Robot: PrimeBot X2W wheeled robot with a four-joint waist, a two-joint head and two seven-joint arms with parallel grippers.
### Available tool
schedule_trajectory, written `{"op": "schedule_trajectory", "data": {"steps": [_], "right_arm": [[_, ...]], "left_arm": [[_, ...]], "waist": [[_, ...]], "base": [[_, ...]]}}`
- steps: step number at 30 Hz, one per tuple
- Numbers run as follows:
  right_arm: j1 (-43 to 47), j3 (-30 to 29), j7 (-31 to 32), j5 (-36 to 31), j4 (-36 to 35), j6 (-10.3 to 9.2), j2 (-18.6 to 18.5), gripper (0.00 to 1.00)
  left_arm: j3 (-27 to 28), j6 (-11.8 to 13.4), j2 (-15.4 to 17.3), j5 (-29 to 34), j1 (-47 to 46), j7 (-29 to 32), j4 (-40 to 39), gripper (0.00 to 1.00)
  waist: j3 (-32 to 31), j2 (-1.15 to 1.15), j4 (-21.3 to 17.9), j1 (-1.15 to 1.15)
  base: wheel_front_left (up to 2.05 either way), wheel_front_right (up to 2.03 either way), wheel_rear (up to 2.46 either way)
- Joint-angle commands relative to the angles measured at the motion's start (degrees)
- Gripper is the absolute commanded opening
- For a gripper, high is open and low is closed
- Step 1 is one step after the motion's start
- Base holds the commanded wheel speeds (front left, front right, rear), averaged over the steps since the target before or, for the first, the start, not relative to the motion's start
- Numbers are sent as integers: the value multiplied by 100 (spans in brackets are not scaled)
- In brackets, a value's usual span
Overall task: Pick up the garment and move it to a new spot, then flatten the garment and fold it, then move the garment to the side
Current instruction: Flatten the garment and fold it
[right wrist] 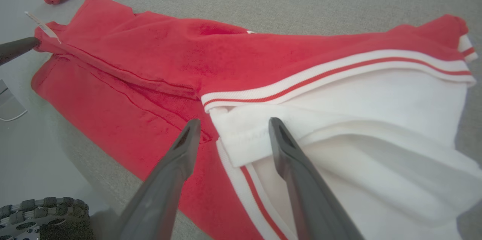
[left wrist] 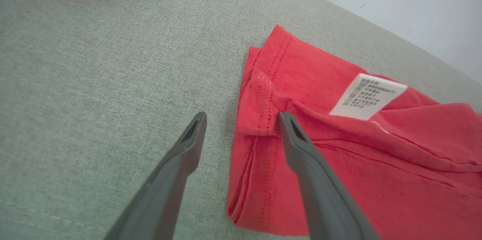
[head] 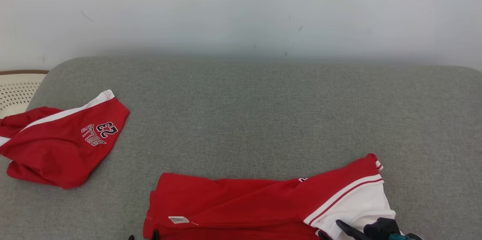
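The red garment (head: pixel 241 202) lies folded lengthwise along the near edge of the grey cushion, its white sleeve (head: pixel 357 202) with red-striped trim at the right end. My left gripper (left wrist: pixel 243 116) is open at the garment's left hem (left wrist: pixel 263 93): one finger rests on the red cloth, the other on the bare cushion. A white care label (left wrist: pixel 367 96) sits just beyond it. Over the white sleeve's hem (right wrist: pixel 241 142) my right gripper (right wrist: pixel 234 121) stands open, with the hem between its fingers. In the head view the left gripper (head: pixel 143 236) and right gripper (head: pixel 331 229) peek in at the bottom edge.
A second red garment (head: pixel 64 146), printed with "23", lies crumpled at the cushion's left side. A cream perforated basket (head: pixel 17 89) stands beyond the left edge. A pale wall runs behind the grey cushion (head: pixel 263 112), whose middle and right are bare.
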Motion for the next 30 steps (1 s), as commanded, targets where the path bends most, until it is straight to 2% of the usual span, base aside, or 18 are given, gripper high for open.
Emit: {"op": "schedule_trajectory", "data": {"steps": [1, 4, 9, 10, 11, 12, 13, 16, 19, 30], "right_arm": [[-35, -36, 52, -85, 40, -5, 47, 40], [23, -109, 170, -209, 102, -5, 126, 0], [261, -56, 270, 29, -137, -5, 137, 0], [322, -43, 310, 124, -207, -5, 95, 20], [368, -54, 355, 205, -274, -5, 24, 29], [406, -88, 378, 284, -332, -5, -37, 45], [456, -140, 394, 356, -386, -5, -68, 100], [579, -406, 254, 469, -527, -5, -141, 100], [683, -801, 7, 515, -557, -5, -58, 100], [625, -2412, -684, -375, 545, -5, 757, 100]], "left_arm": [[-1, 17, 8, -56, -16, -4, 24, 100], [0, 2, 8, -98, -43, -4, 40, 100], [21, -6, 7, -93, -9, -4, 37, 100], [24, -7, 7, -95, 1, -4, 36, 100], [33, -6, 9, -100, 11, -4, 37, 100], [42, -3, 7, -101, 24, -4, 35, 100], [56, 0, 7, -95, 36, -4, 28, 100], [82, -2, 7, -27, 45, -4, 3, 100], [96, 11, 7, 67, 45, -4, -56, 100], [143, 184, 7, 823, 81, -4, -609, 100]], "waist": [[3, -1, 20, -1], [7, -1, 51, -1], [7, -1, 66, -1], [7, -1, 62, -1], [5, -1, 53, -1], [4, -1, 38, -1], [1, -1, 18, -1], [-7, -1, -45, -1], [-19, -1, -100, -1], [13, -1, 22, -1]], "base": [[0, 0, 0], [0, 0, 0], [0, 0, 0], [0, 0, 0], [0, 0, 0], [0, 0, 0], [0, 0, 0], [0, 0, 0], [0, 0, 0], [0, 0, 0]]}}
